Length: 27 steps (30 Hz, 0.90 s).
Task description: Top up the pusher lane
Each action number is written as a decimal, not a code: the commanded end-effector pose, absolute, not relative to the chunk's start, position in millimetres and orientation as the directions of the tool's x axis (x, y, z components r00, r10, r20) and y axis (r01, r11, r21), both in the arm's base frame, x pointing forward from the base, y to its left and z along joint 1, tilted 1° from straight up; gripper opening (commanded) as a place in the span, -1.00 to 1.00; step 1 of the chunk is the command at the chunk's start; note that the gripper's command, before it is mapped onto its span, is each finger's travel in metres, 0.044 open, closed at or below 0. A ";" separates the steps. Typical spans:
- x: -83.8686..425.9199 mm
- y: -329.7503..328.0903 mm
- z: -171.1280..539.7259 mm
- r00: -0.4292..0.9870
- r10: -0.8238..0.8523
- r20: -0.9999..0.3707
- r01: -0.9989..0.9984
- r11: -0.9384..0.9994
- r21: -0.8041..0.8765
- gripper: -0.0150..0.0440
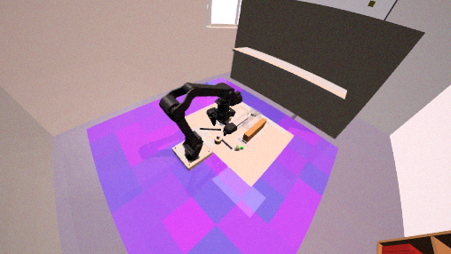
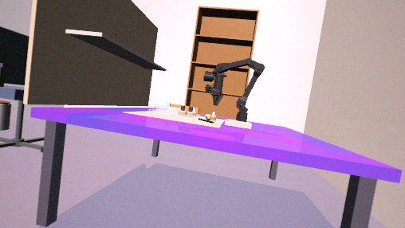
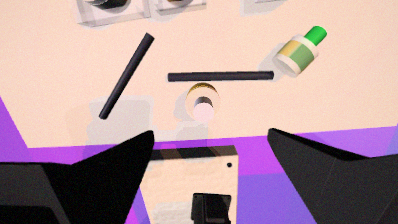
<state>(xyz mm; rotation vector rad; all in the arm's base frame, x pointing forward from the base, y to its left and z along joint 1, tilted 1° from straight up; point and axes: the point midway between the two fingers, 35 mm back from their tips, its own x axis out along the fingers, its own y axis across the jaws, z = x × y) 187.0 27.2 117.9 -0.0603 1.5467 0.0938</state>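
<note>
Black parallel-jaw gripper (image 3: 209, 150) stood wide apart, holding nothing. We judged the task barely begun: the loose white-lidded cream jar (image 3: 202, 104) stood untouched on the beige mat (image 3: 45, 65), just short of a black rod (image 3: 220, 76); clear lanes (image 3: 112, 10) lay farther ahead. The arm arched high, wrist pointing down over the jar.

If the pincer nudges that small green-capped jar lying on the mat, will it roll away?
Probably: the green-capped, yellow-banded jar lies on its side, and its round body looks free to roll. The thin black rod beside it might stop it on that side.
</note>
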 end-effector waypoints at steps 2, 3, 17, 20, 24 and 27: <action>189.0 32.7 119.0 0.034 -0.009 -0.999 -0.162 0.987 -0.014 1.00; 189.0 32.7 119.0 0.034 -0.009 -0.999 -0.162 0.987 -0.014 1.00; 189.6 33.5 78.8 0.034 -0.009 -0.999 -0.162 0.987 -0.014 1.00; 190.0 33.4 66.1 0.034 -0.009 -0.999 -0.162 0.987 -0.014 1.00; 190.1 33.4 63.9 0.034 -0.009 -0.999 -0.162 0.987 -0.014 1.00; 190.5 33.4 59.4 0.034 -0.009 -0.999 -0.162 0.987 -0.014 1.00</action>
